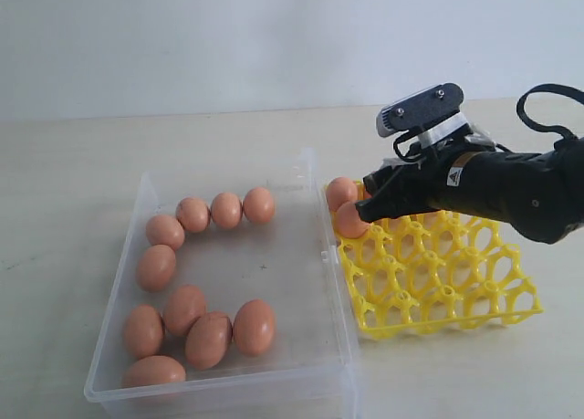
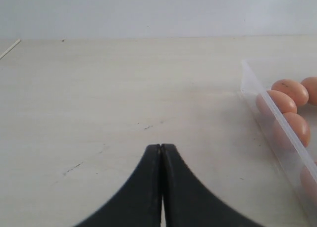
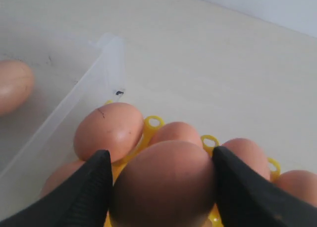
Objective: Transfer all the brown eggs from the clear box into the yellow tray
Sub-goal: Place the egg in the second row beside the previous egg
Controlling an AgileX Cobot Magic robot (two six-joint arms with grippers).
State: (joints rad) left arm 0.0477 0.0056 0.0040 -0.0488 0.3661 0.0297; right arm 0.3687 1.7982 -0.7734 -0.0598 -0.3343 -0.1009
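Grips one brown egg (image 3: 163,187) in the right pincer (image 3: 159,155), black fingers (image 3: 84,197) pressed against either side of it. Holds it over the far left corner of the yellow tray (image 1: 456,291), just right of the wall of the clear box (image 1: 114,300). Cannot tell whether it touches the tray beneath.

Crowded round it in the far cells of the tray, as seen from the right wrist: at least four tray eggs (image 3: 109,130), packed close, the nearest ones touching or almost touching the gripped one. Only two orange-brown shapes visible there from the exterior view, the others hidden behind the arm.

In the clear box, on the left of the scene: ten brown eggs (image 1: 209,340). Four in an arc along the far side, touching in a chain. A fifth just near of the arc's left end. Five clustered toward the near left corner, one lying against the near wall.

Closes the left pincer (image 2: 161,150) tip to tip on nothing, above bare worktop (image 2: 99,88) just left of the box's wall. Out of sight in the exterior view.
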